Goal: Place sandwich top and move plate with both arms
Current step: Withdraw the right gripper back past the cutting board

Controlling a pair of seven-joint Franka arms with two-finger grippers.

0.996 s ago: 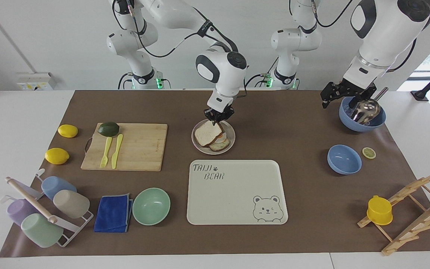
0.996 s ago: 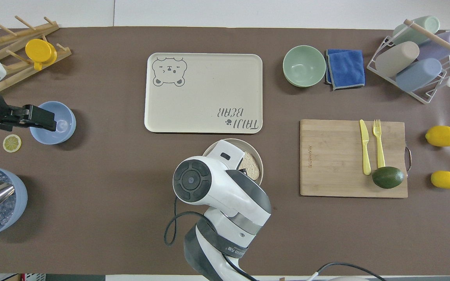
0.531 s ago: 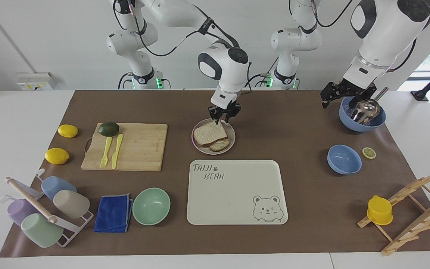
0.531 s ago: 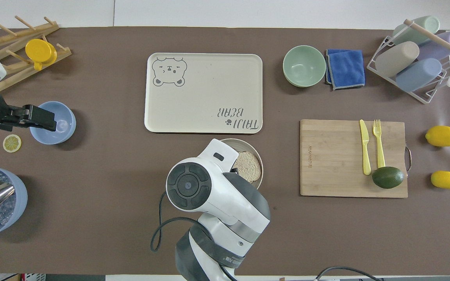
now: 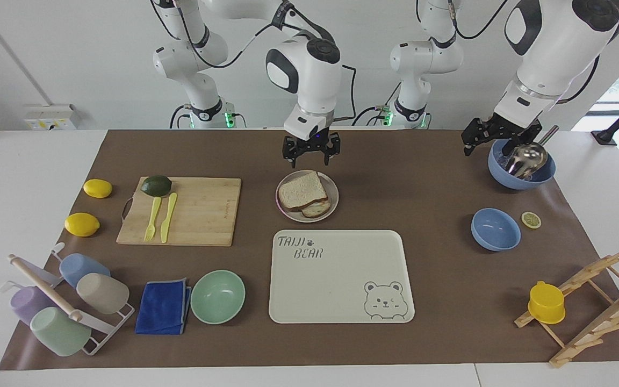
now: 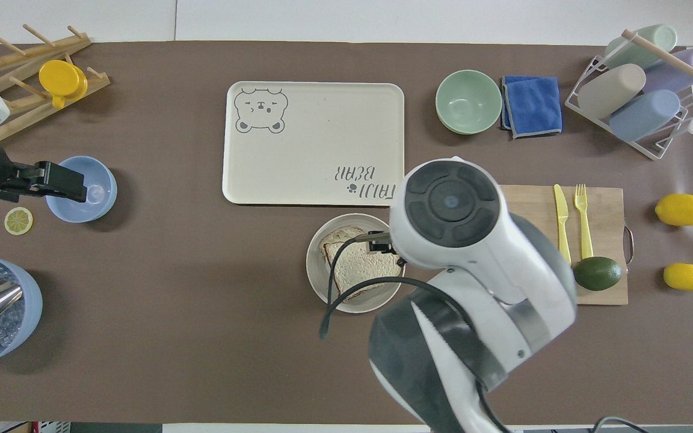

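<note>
The right gripper [image 5: 310,152] has released the sandwich top [image 5: 302,190] and risen clear, fingers spread and empty. The slice now lies on the lower toast on the plate [image 5: 333,187]. Placement appears complete; the plate move remains. The left gripper [image 5: 495,137] waits over the small blue bowl, fingers spread, holding nothing

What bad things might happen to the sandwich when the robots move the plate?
The top bread slice lies loose and a bit crooked on the slice beneath, so a tilted plate might let it slide off. The left gripper waits over the small blue bowl and might bump it setting off.
</note>
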